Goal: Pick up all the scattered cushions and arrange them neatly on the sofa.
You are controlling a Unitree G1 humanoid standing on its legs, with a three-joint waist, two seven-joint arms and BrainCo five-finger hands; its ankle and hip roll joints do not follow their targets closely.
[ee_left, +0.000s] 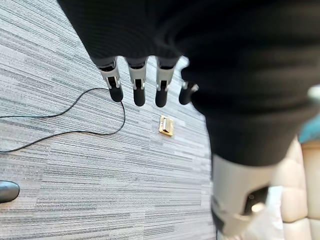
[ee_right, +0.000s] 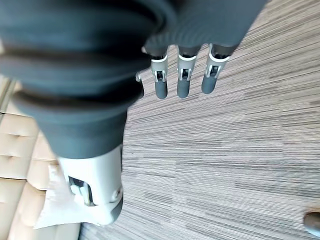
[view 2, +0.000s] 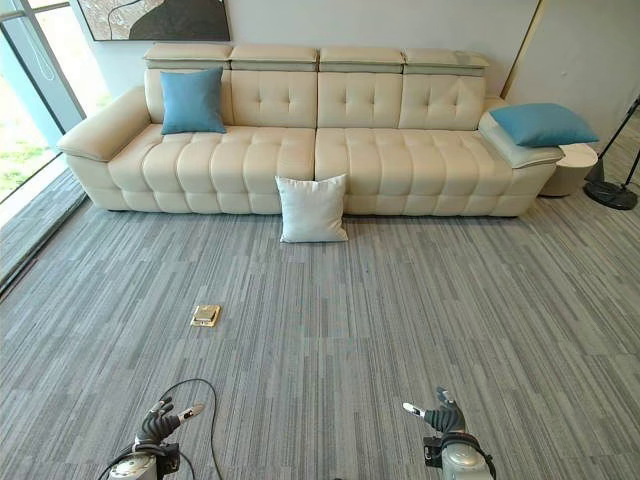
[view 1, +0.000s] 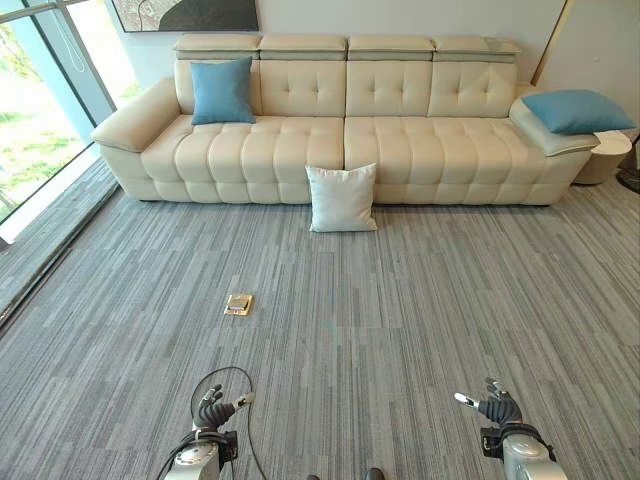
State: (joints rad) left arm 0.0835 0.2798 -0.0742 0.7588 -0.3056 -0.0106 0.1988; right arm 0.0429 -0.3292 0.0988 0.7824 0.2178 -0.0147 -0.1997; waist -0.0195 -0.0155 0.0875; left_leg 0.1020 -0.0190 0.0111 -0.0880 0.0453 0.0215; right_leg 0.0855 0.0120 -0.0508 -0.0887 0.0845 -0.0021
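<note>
White cushion waits on the carpet, well ahead of both empty hands

The pale cushion stands upright on the grey carpet, leaning against the front of the cream sofa at about its middle; it lies straight ahead and well apart from the left hand and the right hand, roughly between the two, perhaps slightly nearer the left; both hands hang low with fingers relaxed and holding nothing; a blue cushion sits upright on the seat far ahead of the left hand; a second blue cushion lies flat on the armrest far ahead of the right hand; a brass floor socket sits just ahead of the left hand; the likely next step is an approach on foot.
</note>
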